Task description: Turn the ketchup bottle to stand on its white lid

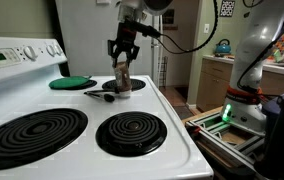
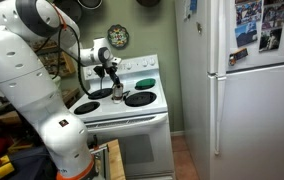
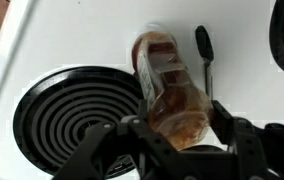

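Observation:
The ketchup bottle is dark red with a pale label band and stands upright at the back of the white stove top. My gripper comes down from above and is shut on its upper part. In the wrist view the bottle sits between my two fingers, broad end nearest the camera, narrow end pointing down at the stove. The white lid is too blurred to make out. In an exterior view the bottle stands small under the gripper.
A black utensil lies beside the bottle, also in the wrist view. A green dish sits at the back. Coil burners fill the front. A fridge stands beside the stove.

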Controlling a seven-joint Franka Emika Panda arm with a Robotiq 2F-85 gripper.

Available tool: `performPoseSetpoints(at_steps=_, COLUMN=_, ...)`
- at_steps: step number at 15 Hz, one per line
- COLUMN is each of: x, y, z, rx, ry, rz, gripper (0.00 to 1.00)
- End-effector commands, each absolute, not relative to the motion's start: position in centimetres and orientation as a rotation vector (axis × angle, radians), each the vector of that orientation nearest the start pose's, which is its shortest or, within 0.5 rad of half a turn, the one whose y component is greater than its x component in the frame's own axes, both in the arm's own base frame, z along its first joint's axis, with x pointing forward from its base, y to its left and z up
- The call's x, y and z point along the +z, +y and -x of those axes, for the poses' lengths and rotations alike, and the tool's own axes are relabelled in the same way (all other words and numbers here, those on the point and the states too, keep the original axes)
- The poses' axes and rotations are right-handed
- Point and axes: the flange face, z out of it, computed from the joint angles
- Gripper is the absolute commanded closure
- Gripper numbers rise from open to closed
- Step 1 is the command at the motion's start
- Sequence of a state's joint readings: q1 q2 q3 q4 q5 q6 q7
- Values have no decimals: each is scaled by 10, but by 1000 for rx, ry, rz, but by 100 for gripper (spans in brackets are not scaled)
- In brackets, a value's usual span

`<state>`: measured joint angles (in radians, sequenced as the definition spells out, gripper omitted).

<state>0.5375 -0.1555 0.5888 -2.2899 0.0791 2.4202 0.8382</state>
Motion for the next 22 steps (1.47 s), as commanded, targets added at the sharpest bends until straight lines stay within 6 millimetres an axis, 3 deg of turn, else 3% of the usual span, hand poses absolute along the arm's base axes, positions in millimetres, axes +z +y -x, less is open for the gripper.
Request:
performPoseSetpoints(at_steps=1, x=429, y=461, z=-207, rx=-346, ry=-446, rz=2876, gripper=63)
performPoseSetpoints(at_steps=7, x=424, y=457, z=-199, rx=-349, ry=-508, rz=2877, gripper=63)
performPoseSetpoints(at_steps=8, x=424, y=456, z=-199, rx=-351, ry=-515, rz=2878, gripper=56)
performPoseSetpoints(at_steps=9, x=425, y=456, z=-198, rx=-347, ry=-516, rz=2881, gripper=13)
performPoseSetpoints(at_steps=10, x=425, y=456, z=-198, rx=-346, ry=-520, rz=2880, gripper=13)
performPoseSetpoints(at_steps=12, x=424, y=455, z=-198, rx=-343, ry=-524, rz=2884, gripper=1)
performPoseSetpoints(at_steps=17, x=427, y=451, z=-196, rx=-345, ry=-528, rz=2898, gripper=0)
performPoseSetpoints(at_steps=22, x=459, y=440, z=-195, rx=-277, ry=-576, rz=2867, gripper=0)
